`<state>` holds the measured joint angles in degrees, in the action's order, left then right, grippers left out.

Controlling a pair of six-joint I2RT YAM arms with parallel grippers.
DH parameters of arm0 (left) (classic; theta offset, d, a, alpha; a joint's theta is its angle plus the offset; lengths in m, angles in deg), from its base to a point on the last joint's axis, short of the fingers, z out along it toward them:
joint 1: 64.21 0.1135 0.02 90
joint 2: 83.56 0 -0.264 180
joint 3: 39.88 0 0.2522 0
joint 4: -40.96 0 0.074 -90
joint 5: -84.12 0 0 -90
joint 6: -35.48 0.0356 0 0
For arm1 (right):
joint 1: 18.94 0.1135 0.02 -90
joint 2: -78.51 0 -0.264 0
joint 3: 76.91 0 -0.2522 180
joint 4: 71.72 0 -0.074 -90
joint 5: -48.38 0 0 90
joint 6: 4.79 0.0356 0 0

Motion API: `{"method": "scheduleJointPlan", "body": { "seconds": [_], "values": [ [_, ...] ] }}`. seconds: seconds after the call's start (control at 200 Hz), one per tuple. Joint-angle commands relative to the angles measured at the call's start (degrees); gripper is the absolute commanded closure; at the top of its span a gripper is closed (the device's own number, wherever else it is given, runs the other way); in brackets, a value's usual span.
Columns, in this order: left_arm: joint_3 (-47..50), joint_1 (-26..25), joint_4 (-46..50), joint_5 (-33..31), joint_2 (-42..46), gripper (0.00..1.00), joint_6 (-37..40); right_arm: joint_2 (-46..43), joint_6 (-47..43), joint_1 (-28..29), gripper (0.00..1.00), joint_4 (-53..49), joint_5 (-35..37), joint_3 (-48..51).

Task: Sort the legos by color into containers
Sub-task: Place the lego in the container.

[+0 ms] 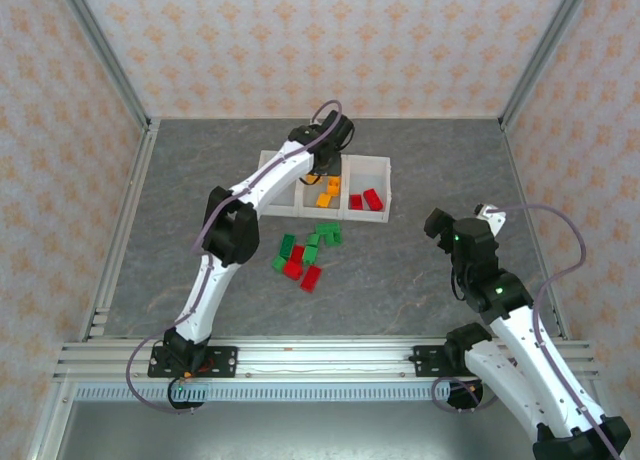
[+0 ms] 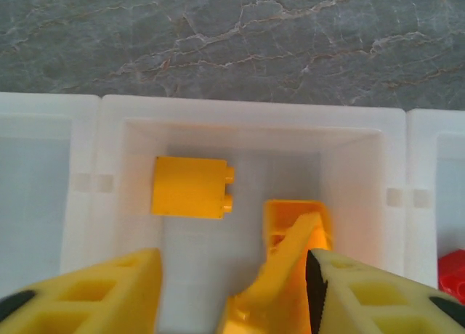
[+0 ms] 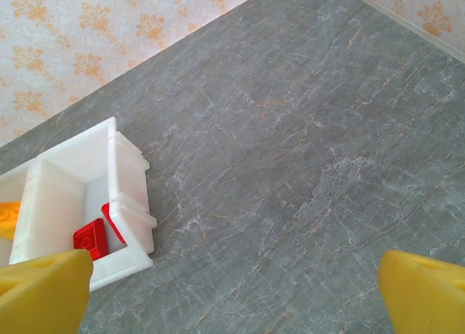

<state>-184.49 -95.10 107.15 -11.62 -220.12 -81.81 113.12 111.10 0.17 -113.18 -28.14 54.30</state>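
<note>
sorting part done: orange-yellow and some red bricks binned; green and remaining red bricks left on the bench.

the row of three white translucent plastic square containers (image 1: 275, 161) stands on the grey marbled bench (image 1: 200, 180). the left jaws hang over the middle compartment, partly spread; a tilted orange-yellow plastic brick (image 2: 294, 225) lies between them against one side, apparently not pinched. a second, square orange-yellow brick (image 2: 190, 186) lies flat on that compartment's floor. the right compartment holds two red plastic bricks (image 1: 366, 200). the left compartment looks bare. remaining: a cluster of small green plastic bricks (image 1: 318, 238) and about three loose red bricks (image 1: 300, 268) just in front of the containers; the exact count is hard to read from above. the right jaws are spread wide over the bench, holding nothing.
</note>
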Motion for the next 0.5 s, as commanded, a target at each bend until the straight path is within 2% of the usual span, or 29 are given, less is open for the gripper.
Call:
{"method": "scheduleJointPlan", "body": {
  "seconds": [0.0,0.29,0.425,0.496],
  "values": [
    [-3.08,1.02,-3.03,2.2,-1.34,0.45,-0.32,-0.99,-0.86,0.09,0.0,-1.41,-0.46,-1.1],
    [-3.9,1.07,-2.88,3.35,-0.01,0.09,0.21,-1.84,1.12,0.09,0.0,-2.29,-0.13,-1.7],
    [-3.42,0.95,-0.85,2.16,2.46,0.01,1.09,-1.76,0.7,0.09,0.0,-1.58,-0.71,-1.23],
    [-1.47,0.79,-0.48,1.42,4.75,0.01,1.44,-1.66,0.64,0.09,0.0,-1.23,-0.98,-1.01]
  ]
}}
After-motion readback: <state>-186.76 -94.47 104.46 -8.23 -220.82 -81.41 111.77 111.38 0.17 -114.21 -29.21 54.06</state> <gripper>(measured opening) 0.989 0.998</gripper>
